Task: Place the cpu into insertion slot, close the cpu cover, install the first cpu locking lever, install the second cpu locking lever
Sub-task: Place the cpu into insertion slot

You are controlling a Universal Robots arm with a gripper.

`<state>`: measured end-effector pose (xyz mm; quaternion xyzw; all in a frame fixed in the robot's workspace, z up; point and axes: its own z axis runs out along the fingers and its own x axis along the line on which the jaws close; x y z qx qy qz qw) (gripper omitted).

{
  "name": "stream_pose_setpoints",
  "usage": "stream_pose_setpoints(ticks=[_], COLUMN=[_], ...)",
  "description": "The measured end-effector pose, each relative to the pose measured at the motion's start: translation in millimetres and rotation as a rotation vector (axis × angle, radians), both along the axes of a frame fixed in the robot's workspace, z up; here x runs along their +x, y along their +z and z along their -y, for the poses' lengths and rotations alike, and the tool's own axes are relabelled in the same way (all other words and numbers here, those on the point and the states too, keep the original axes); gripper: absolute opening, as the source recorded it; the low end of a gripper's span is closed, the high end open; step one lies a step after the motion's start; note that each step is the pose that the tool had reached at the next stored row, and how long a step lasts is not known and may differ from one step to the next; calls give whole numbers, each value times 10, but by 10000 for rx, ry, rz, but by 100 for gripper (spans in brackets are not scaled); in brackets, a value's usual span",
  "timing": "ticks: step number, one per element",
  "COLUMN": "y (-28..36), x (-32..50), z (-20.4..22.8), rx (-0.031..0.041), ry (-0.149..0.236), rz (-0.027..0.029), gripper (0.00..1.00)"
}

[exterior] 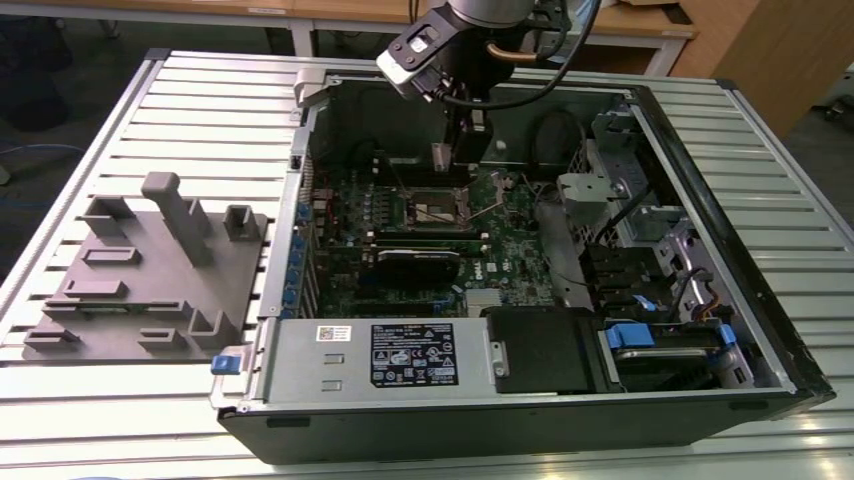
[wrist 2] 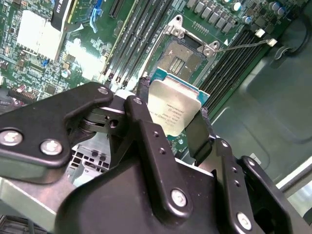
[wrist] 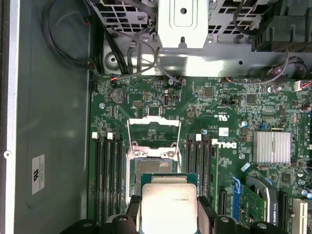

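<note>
My gripper point(wrist 2: 172, 106) is shut on the cpu point(wrist 2: 170, 113), a small square chip with a silvery top, one black finger on each of two opposite edges. It hangs a little above the green motherboard, just to one side of the insertion slot point(wrist 2: 184, 59), whose tan pin field lies bare. In the first wrist view the cpu point(wrist: 168, 201) covers the near part of the slot point(wrist: 148, 168), and the cpu cover point(wrist: 154, 122) stands open at the far edge. A thin wire lever point(wrist 2: 243, 45) sticks out sideways. In the exterior view the gripper point(exterior: 451, 160) hovers over the slot point(exterior: 438, 210).
The open computer case point(exterior: 287, 230) lies on a slatted table. Long black memory slots point(wrist: 109, 170) flank the socket. A silver heatsink point(wrist: 271, 147), a black card point(exterior: 416, 262), a drive cage point(exterior: 627, 215) and a power supply point(exterior: 387, 355) surround it. A grey fixture point(exterior: 147, 270) sits at the exterior view's left.
</note>
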<state>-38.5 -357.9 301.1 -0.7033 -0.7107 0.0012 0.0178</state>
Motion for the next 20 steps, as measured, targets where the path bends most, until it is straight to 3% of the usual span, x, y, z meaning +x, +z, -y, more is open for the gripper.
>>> stream_pose_setpoints(ticks=[6,20], y=[-1,-36], x=[1,0], z=[0,1], rx=[2,25], ry=[2,1], rz=[9,124], gripper=[54,54])
